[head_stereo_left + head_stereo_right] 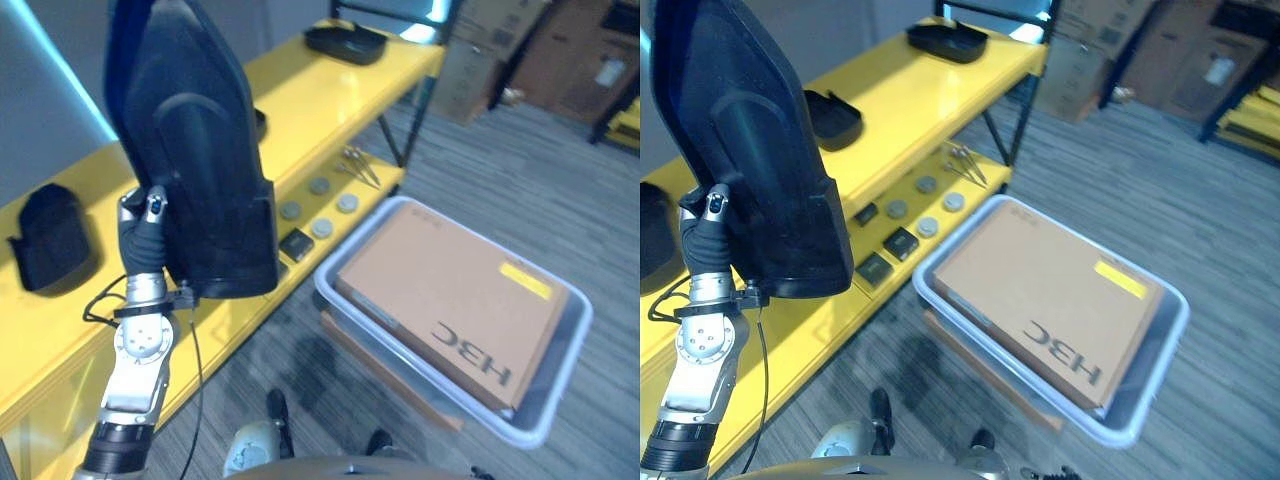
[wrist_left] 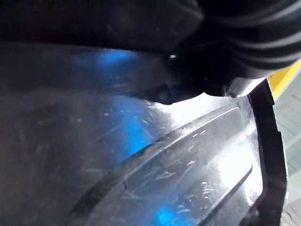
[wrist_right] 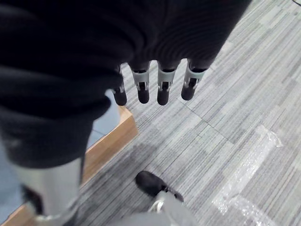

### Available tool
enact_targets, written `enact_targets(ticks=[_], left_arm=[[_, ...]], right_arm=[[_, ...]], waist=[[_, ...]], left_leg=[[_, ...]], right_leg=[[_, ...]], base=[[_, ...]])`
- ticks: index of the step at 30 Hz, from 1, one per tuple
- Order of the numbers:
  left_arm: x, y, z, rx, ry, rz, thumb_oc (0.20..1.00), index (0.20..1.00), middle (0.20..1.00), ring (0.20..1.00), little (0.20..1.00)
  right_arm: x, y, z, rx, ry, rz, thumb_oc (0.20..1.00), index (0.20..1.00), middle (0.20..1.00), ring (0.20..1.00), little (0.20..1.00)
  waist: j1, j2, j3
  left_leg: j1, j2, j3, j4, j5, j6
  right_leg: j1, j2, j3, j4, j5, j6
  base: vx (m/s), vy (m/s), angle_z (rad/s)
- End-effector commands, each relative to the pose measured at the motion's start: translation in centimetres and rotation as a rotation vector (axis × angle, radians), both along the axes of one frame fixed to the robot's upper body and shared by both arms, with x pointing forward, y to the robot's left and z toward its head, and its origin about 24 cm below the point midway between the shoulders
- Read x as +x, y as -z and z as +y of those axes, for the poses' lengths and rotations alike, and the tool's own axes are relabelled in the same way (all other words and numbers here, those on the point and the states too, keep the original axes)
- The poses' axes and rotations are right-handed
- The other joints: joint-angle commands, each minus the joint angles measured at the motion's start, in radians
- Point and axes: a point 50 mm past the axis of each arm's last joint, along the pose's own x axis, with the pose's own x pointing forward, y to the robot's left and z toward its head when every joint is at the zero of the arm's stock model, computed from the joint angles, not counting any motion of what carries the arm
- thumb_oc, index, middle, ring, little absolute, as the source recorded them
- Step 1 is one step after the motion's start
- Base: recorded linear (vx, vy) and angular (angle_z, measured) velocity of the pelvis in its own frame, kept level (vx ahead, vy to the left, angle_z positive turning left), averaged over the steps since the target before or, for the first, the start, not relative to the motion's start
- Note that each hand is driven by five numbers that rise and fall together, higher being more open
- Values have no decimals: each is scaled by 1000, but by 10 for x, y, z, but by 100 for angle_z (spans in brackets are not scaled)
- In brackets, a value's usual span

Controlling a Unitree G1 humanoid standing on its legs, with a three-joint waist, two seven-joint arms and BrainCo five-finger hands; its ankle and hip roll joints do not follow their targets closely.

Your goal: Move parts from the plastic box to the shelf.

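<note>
A large black moulded plastic part (image 1: 195,150) hangs upright in the air, close in front of the yellow shelf (image 1: 330,85). My left hand (image 1: 148,225) grips its lower left edge, with the thumb against the rim; the fingers are hidden behind the part. In the left wrist view the part's scratched black surface (image 2: 155,160) lies right against the hand. The grey plastic box (image 1: 565,370) stands at the right, with a flat brown cardboard carton (image 1: 450,300) inside it. My right hand (image 3: 163,89) hangs over the carpet, fingers straight and holding nothing.
Other black parts lie on the shelf top (image 1: 50,240) (image 1: 345,42) (image 1: 830,115). The lower shelf carries round grey discs (image 1: 320,205), small black blocks (image 1: 296,245) and a metal tool (image 1: 358,165). A cardboard carton (image 1: 385,372) sits under the box. Cardboard boxes (image 1: 560,50) stand behind.
</note>
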Motion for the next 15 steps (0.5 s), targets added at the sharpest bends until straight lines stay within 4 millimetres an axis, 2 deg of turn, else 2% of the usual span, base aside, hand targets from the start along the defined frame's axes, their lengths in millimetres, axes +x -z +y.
enact_targets(ticks=[1,2,5,6,7,8,9,10,11,12,13,14,15], left_arm=[[-12,-52,1,81,19,-276,200,200,200,200,200],[-11,-52,-1,98,10,-276,200,200,200,200,200],[-12,-58,-4,128,11,-301,200,200,200,200,200],[-13,-58,-4,128,11,-301,200,200,200,200,200],[-13,-61,-9,125,36,-317,200,200,200,200,200],[-12,-64,-15,156,50,-330,200,200,200,200,200],[-12,-64,-15,158,48,-332,200,200,200,200,200],[-9,-65,-22,160,71,-345,200,200,200,200,200],[-7,-64,-27,150,97,-343,200,200,200,200,200],[-7,-63,-30,155,118,-339,200,200,200,200,200],[-6,-63,-32,165,129,-336,200,200,200,200,200],[-6,-63,-32,165,129,-337,200,200,200,200,200],[-4,-61,-35,171,146,-324,200,200,200,200,200]], right_arm=[[10,3,13,30,29,-12,1000,1000,1000,1000,1000],[12,3,15,29,22,-24,1000,1000,1000,1000,1000],[21,3,20,24,5,-44,1000,1000,1000,1000,1000],[21,3,21,24,4,-45,1000,1000,1000,1000,1000],[36,1,27,15,-73,-74,1000,1000,1000,1000,1000],[46,-1,31,5,-117,-109,1000,1000,1000,1000,1000],[47,-1,32,5,-118,-111,1000,1000,1000,1000,1000],[62,-4,37,-2,-162,-163,1000,1000,1000,1000,1000],[69,-6,41,8,-165,-192,1000,1000,1000,1000,1000],[71,-6,43,12,-176,-206,1000,1000,1000,1000,1000],[70,-6,43,9,-182,-207,1000,1000,1000,1000,1000],[71,-6,43,10,-182,-208,1000,1000,1000,1000,1000],[69,-6,43,8,-178,-206,1000,1000,1000,1000,1000]], waist=[[-20,-7,-26],[-26,-9,-34],[-22,-15,-37],[-23,-17,-34],[-30,-12,-11],[-43,-15,2],[-44,-17,5],[-82,-21,24],[-105,-21,22],[-117,-22,17],[-122,-25,12],[-121,-25,11],[-129,-28,3]], left_leg=[[127,25,22,66,-20,7],[141,6,-3,26,-3,13],[166,-27,-34,5,-21,54],[169,-31,-35,2,-22,58],[198,-48,-38,-3,-42,87],[205,-54,-54,0,-49,95],[205,-57,-55,1,-51,98],[204,-69,-84,1,-35,113],[207,-73,-108,-1,-34,112],[208,-78,-130,-5,-34,112],[208,-84,-152,-5,-36,114],[205,-84,-152,-5,-32,114],[197,-92,-181,-1,-32,118]], right_leg=[[-36,-7,-70,16,12,6],[-33,-15,-81,21,20,15],[-44,-54,-87,127,9,21],[-48,-62,-86,143,1,25],[-86,-119,-64,277,-4,43],[-109,-128,-15,320,13,51],[-112,-133,-13,329,11,55],[-177,-94,134,336,35,49],[-204,-36,251,317,21,51],[-205,13,331,289,-1,48],[-198,45,375,271,-12,40],[-199,45,375,266,-7,39],[-200,88,427,259,-22,27]], base=[[23,197,155],[47,222,151],[51,214,76],[45,333,41],[16,290,35],[14,288,29],[-65,118,23],[-40,83,62],[17,95,84],[130,49,106],[86,32,115],[68,19,113],[106,-9,121]])
